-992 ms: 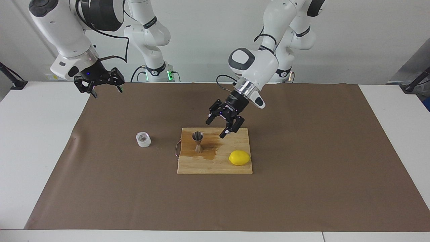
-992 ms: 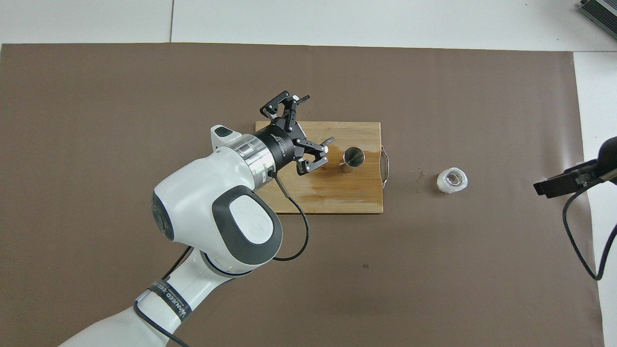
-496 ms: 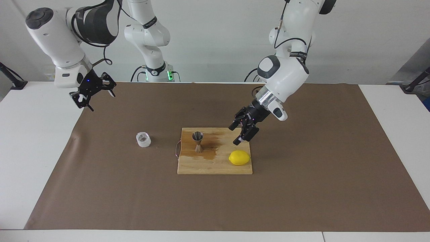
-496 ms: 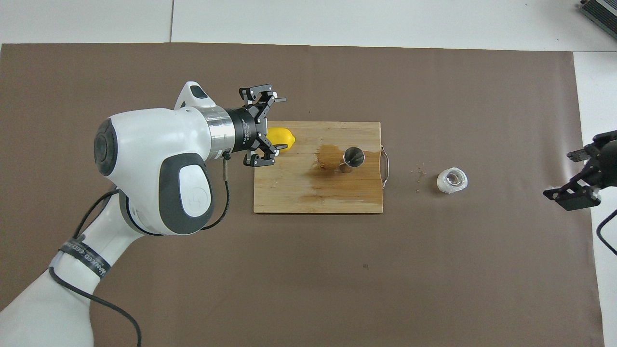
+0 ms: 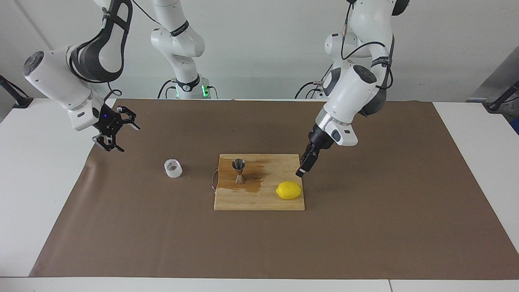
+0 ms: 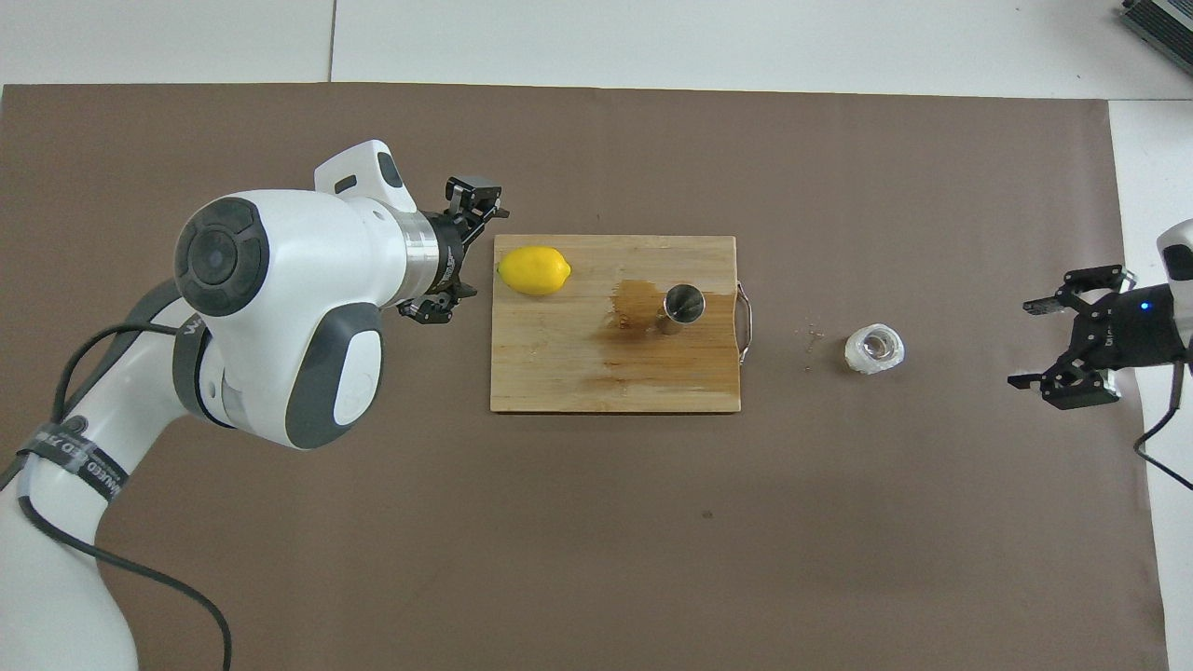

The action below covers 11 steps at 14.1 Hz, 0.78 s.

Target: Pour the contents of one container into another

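White wall, white tabletop (image 5: 40,194) with a brown mat (image 5: 365,227) covering most of it. Wooden cutting board (image 5: 259,200) mid-mat with a wet stain around the jigger.

Clear cup (image 5: 173,168) sits upright on the mat, off the board toward the right arm's end, well apart from both claws. Steel jigger (image 5: 238,171) stands upright on the board at the edge nearest the cup. Lemon (image 5: 289,190) lies at the board's other end.

Right claw (image 5: 114,134) hangs over the mat edge at its own end, fingers spread, empty. Left claw (image 5: 305,165) is over the board's corner close to the lemon; in the overhead view (image 6: 459,250) its fingers look spread, nothing between them.

Handling, my read:
- Cup: thick walls, rigid, probably light. Smooth and round, so expect slip. Grip across the outer wall around mid-height, fingers on either side, mouth left clear for the tilt. Can't tell how much is inside.
- Jigger: narrow waist, small foot, polished steel, so tippy. Wet board under it makes sliding likelier. Steady it at the waist if it needs holding, otherwise don't touch it.
- Small target mouth, so bring the cup lip close above it and tilt slowly.

Right arm looks best placed for the cup.
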Tool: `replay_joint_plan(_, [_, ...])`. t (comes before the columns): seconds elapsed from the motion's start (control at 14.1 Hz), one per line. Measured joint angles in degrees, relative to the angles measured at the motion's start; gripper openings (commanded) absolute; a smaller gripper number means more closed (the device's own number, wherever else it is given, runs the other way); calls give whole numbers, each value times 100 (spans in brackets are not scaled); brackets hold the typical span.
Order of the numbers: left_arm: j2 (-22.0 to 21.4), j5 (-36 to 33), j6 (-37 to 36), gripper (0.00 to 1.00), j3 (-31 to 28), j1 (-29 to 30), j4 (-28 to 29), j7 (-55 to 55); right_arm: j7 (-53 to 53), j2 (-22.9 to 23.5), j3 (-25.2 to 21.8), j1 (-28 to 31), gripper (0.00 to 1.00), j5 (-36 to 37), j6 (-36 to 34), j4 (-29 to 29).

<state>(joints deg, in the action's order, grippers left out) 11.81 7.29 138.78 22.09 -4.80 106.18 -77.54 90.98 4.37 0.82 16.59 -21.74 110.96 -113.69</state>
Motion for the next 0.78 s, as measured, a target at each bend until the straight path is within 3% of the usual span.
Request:
replay_joint_plan(0.14, [-69,-455,-367,100,-114,8,-96,336,240,296,30,-147,100,-558,370,-60])
replay_joint_plan(0.35, [-196,-549,-759,100,-233,136,-127,1616,712,681,36,-223,100,-1383,737,-181])
replay_joint_plan(0.78, [-631,-564,-1751,100,-666,542,-137,4676,1898,1088,30,-217,100,-2336,598,-457])
